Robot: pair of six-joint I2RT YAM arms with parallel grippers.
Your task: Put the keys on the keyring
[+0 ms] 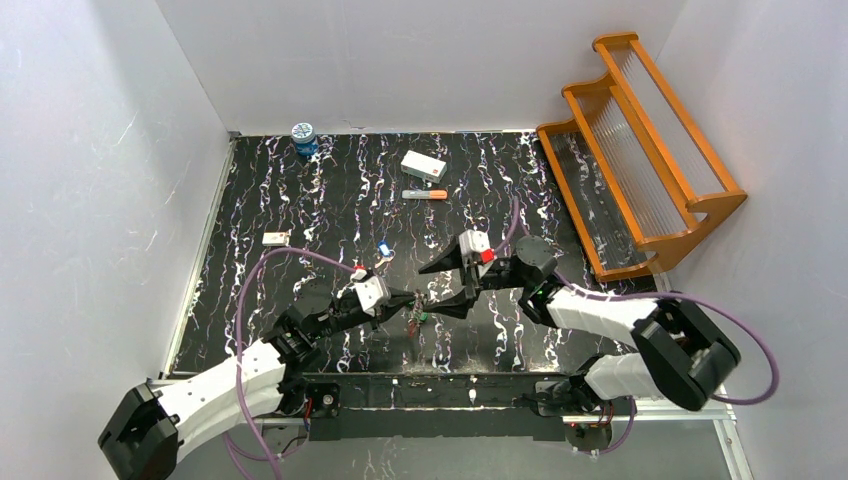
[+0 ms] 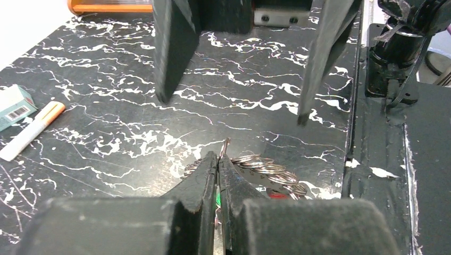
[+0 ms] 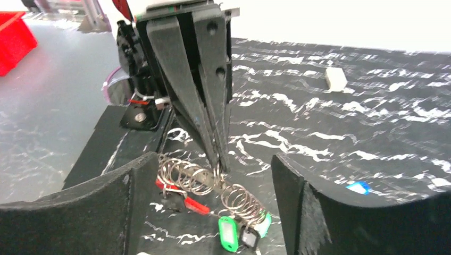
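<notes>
Left hand [image 2: 218, 158] pinched together on one silver loop of the keyring [image 3: 234, 199], a chain of rings held up above the marbled worktop [image 2: 106, 106] near its front edge. Right hand [image 1: 428, 290] spread wide, fingers either side of the rings, not touching them. Green tag [image 3: 227, 234] at chain's end. Blue-headed key [image 3: 357, 187] flat on worktop, well apart from the rings.

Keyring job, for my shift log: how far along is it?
Done: a green tag hangs on the keyring. In hand: the left gripper pinches one ring; the right gripper hovers open around it. Remaining: the blue key lies loose on the table, unthreaded.
</notes>
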